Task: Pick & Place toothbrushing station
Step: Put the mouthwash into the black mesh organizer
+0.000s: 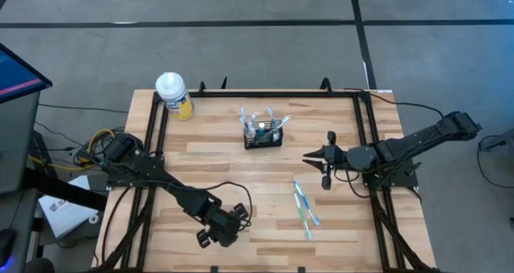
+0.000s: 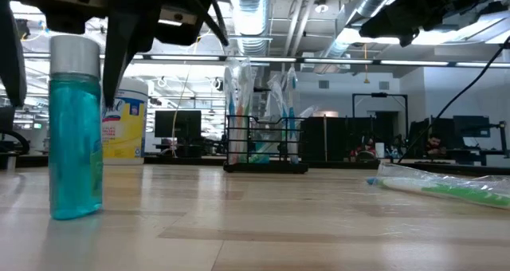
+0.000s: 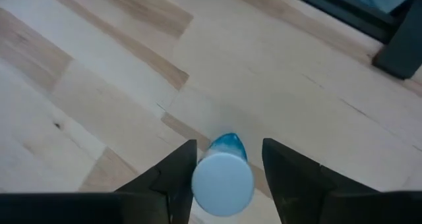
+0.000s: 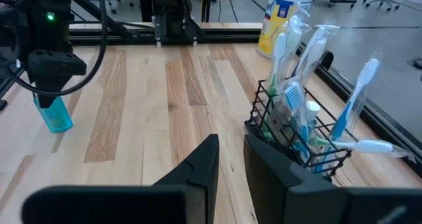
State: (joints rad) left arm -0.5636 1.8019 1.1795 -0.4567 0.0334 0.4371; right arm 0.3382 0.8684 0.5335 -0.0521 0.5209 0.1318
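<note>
Station part-filled; mouthwash and wrapped brushes not yet in

At the near edge, about 7 o'clock on the table [image 1: 241, 160], the left gripper [image 3: 227, 168] hangs over the upright blue mouthwash bottle [image 2: 76, 127], fingers [image 3: 178, 174] spread either side of its silver cap and not gripping. At 4 o'clock two wrapped toothbrushes [image 1: 305, 209] lie loose. The right gripper [image 4: 231, 158] waits at 3 o'clock, jaws slightly parted and empty, facing the toothbrushing station [image 1: 264, 134], which stands just past centre toward 12 o'clock, already holding several brushes. The yellow bottle [image 1: 173, 94] sits at 11 o'clock.
</note>
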